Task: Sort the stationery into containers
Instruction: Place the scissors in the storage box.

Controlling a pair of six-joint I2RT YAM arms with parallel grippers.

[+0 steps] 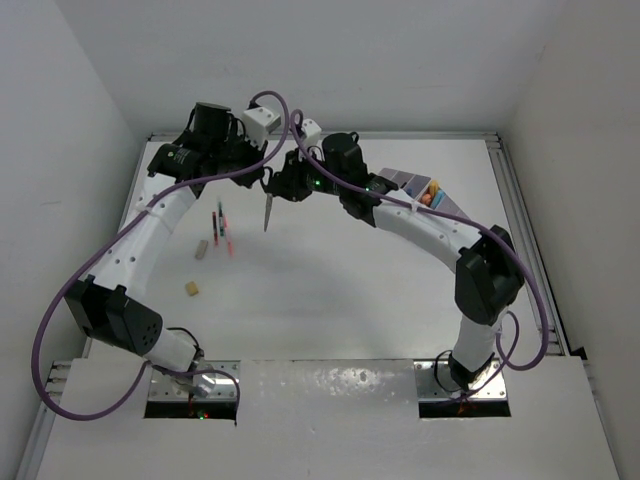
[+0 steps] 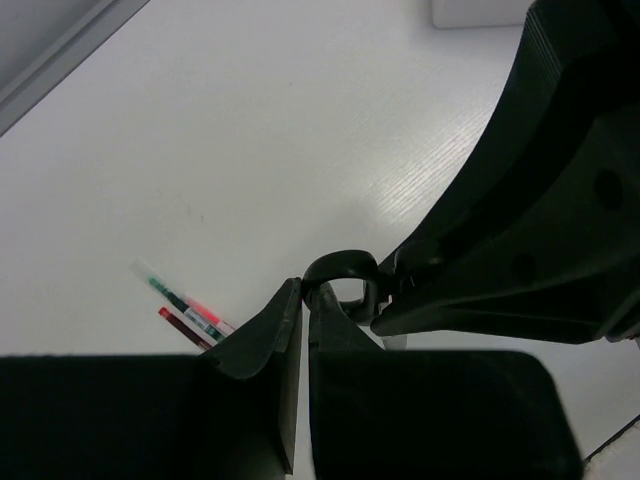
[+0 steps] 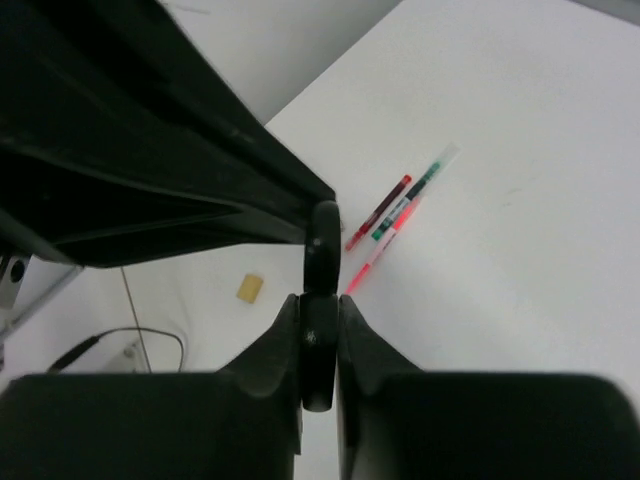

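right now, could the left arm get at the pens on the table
Probably not yet: the left gripper is shut on the scissors, which the right gripper also pinches. The pens themselves lie uncovered.

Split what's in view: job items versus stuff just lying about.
Job: scissors held in the air, pens and erasers on the table, white organiser.
Not the job: purple cables, table edge rail.
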